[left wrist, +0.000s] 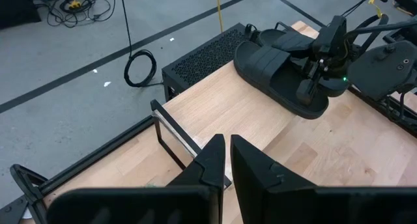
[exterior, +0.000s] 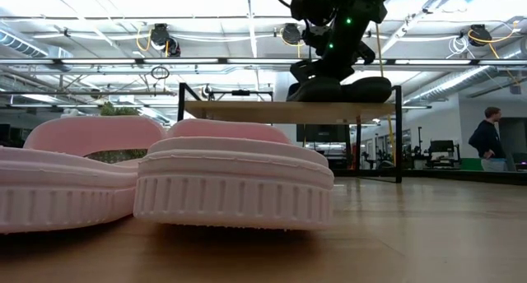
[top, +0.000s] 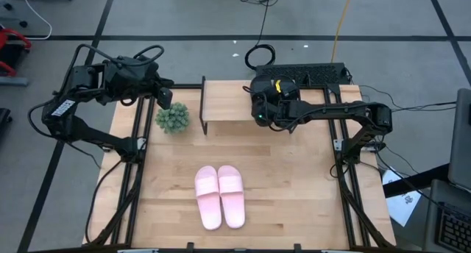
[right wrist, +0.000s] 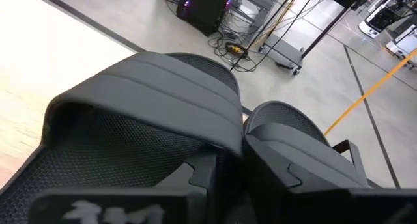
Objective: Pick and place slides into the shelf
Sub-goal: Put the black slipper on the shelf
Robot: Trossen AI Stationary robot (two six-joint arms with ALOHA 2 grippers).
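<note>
Two black slides [left wrist: 287, 71] lie side by side on the right part of the shelf [top: 224, 98], soles on its plank top; they also show in the low view [exterior: 350, 89]. My right gripper [top: 263, 106] is down on them from above, shut on both black slides [right wrist: 150, 113]. The pink slides [top: 219, 196] lie as a pair on the table near its near edge, filling the low view [exterior: 235, 180]. My left gripper [left wrist: 225, 162] hovers shut by the shelf's left end, above a small plant, touching nothing. My right gripper holds both black slides by their side rims [right wrist: 229, 142] just behind the straps, on the sides that face each other. One finger [right wrist: 203, 175] stands over one footbed, the other [right wrist: 273, 178] over the second. It comes from above, and the slides' soles rest on the shelf top.
A small green potted plant [top: 172, 118] stands left of the shelf. The shelf's left half [left wrist: 215, 110] is bare wood. Black frame rails run along the table's left and right sides. A black box [top: 309, 70] and cables sit behind the shelf. A person stands far off [exterior: 492, 139].
</note>
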